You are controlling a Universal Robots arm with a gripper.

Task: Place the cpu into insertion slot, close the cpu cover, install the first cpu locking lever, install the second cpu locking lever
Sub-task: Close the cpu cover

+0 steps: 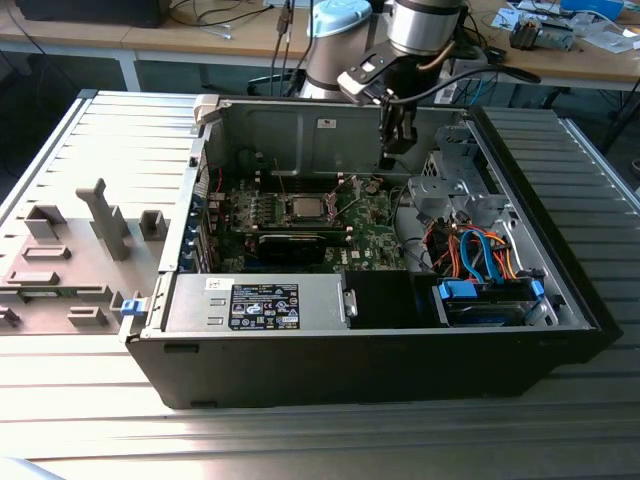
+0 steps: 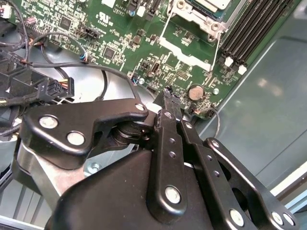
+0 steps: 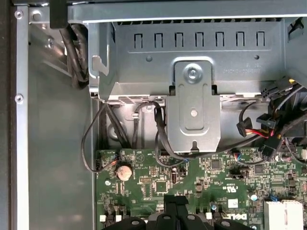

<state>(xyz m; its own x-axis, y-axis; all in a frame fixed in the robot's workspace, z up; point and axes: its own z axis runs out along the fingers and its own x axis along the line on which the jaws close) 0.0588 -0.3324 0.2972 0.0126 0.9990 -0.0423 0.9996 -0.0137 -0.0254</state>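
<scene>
In the exterior view an open computer case [image 1: 300,125] lies on its side with the green board inside. The insertion slot [image 1: 305,208] is near the board's middle, edged in silvery metal. A grey square shows in it, the cpu [image 2: 214,3], framed by the silvery cpu cover [image 2: 194,19]. A thin lever wire [image 2: 217,48] runs down beside the socket. My gripper [image 1: 397,140] hangs above the board toward the exterior view's right of the slot, apart from it. Its black fingertips [image 2: 168,92] are pressed together, shut on nothing. They hover near a coin battery [image 3: 124,171].
A box with a black label [image 1: 262,303] sits at the case's front. A metal drive cage [image 1: 445,180] and orange and blue cables [image 1: 478,250] crowd the exterior view's right. Black cables [image 3: 158,139] loop under a metal bracket [image 3: 193,115]. Grey fixtures [image 1: 105,215] stand outside the case.
</scene>
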